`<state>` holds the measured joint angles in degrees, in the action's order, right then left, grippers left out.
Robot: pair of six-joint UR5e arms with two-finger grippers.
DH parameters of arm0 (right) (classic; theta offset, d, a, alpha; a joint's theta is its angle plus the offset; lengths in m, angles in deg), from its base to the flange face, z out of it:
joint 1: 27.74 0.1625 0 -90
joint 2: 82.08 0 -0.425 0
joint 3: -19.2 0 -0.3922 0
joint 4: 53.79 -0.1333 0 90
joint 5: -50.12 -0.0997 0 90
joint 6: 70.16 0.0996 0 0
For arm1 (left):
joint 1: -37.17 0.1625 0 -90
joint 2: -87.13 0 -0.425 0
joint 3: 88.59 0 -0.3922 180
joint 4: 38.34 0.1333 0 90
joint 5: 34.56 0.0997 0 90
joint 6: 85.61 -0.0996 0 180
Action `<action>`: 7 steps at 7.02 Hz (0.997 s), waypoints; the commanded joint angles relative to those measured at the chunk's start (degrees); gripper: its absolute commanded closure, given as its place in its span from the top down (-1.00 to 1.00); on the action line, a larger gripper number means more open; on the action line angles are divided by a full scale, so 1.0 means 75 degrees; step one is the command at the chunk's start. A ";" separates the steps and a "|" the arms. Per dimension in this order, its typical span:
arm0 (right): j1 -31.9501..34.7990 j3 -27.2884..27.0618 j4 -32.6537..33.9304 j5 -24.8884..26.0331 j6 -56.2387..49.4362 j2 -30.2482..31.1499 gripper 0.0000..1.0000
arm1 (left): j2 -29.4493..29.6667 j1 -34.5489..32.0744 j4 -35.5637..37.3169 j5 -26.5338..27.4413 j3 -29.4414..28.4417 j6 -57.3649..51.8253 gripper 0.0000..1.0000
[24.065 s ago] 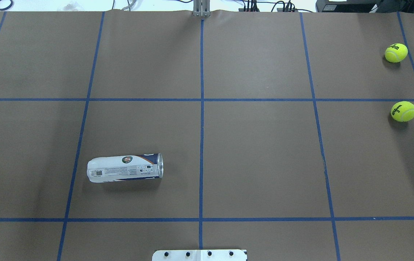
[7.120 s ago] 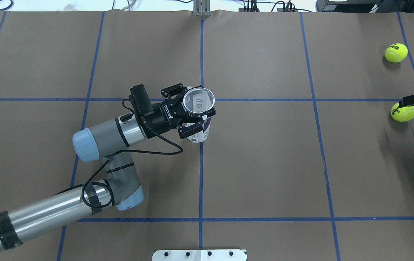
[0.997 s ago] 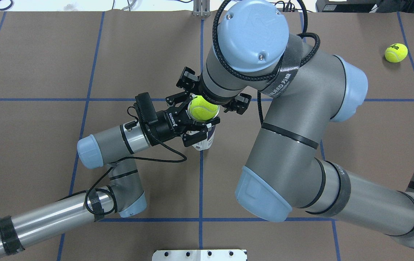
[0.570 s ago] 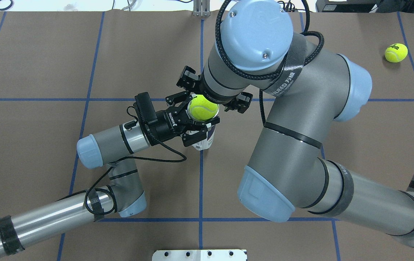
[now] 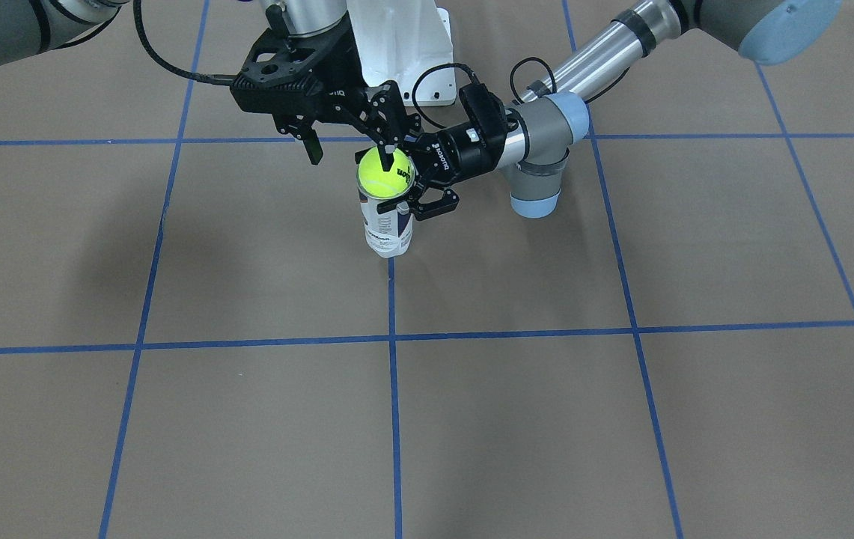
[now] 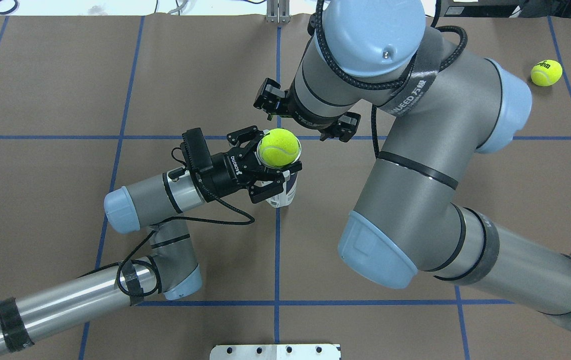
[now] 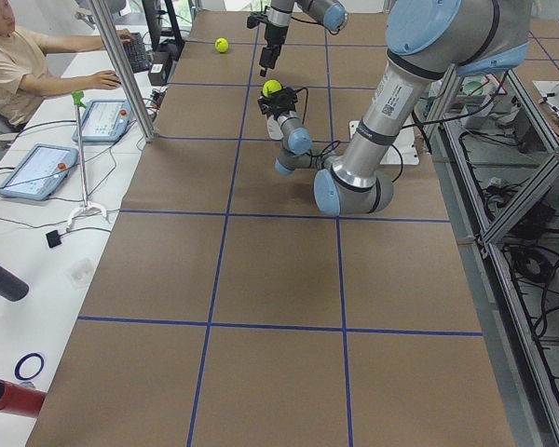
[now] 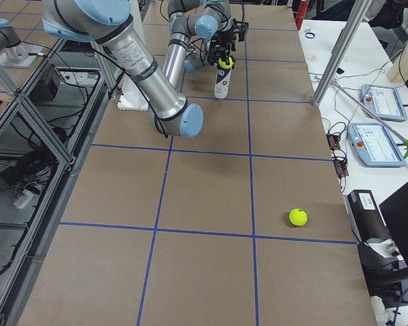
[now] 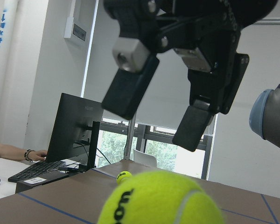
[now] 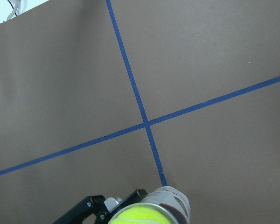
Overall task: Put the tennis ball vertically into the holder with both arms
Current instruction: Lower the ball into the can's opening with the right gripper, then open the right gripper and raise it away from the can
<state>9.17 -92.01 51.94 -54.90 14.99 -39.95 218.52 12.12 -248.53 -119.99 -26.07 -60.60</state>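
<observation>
1. The left gripper (image 6: 268, 164) reaches in level and is clamped round the upper part of the holder (image 5: 388, 224), one black finger on each side just under the rim.
2. The holder is a slim, clear-plastic cylinder with a metal rim and a white-and-navy label. It stands upright between those fingers with its base a little above the table (image 6: 40, 75).
3. A fuzzy yellow-green tennis ball (image 6: 278, 147) with black lettering sits in the holder's mouth, most of its round top above the rim.
4. The right gripper (image 5: 352, 153) hangs straight above the ball, pointing down. Its flat rectangular pads (image 9: 130, 88) are spread wide and hold nothing, clear of the felt.
5. The table is covered in matte brown paper crossed by blue tape lines (image 6: 277, 250).
6. A second tennis ball (image 6: 546, 72) lies well off behind the right gripper.
</observation>
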 commanded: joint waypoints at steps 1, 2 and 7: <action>0.0059 -0.0101 0.0001 -0.0049 -0.0045 0.0102 0.99 | -0.0023 0.0001 -0.0052 0.0000 -0.0074 -0.0054 0.47; 0.0059 -0.0113 0.0001 -0.0049 -0.0045 0.0102 0.99 | -0.0023 0.0001 -0.0076 0.0000 -0.0190 -0.0054 0.47; 0.0455 -0.0288 -0.0011 -0.0399 -0.0803 0.0604 0.99 | -0.0035 0.0059 -0.0123 0.0000 -0.0250 -0.0042 0.79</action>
<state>10.94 -93.38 51.89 -56.33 11.69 -37.12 218.25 12.50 -249.36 -119.99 -28.06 -60.94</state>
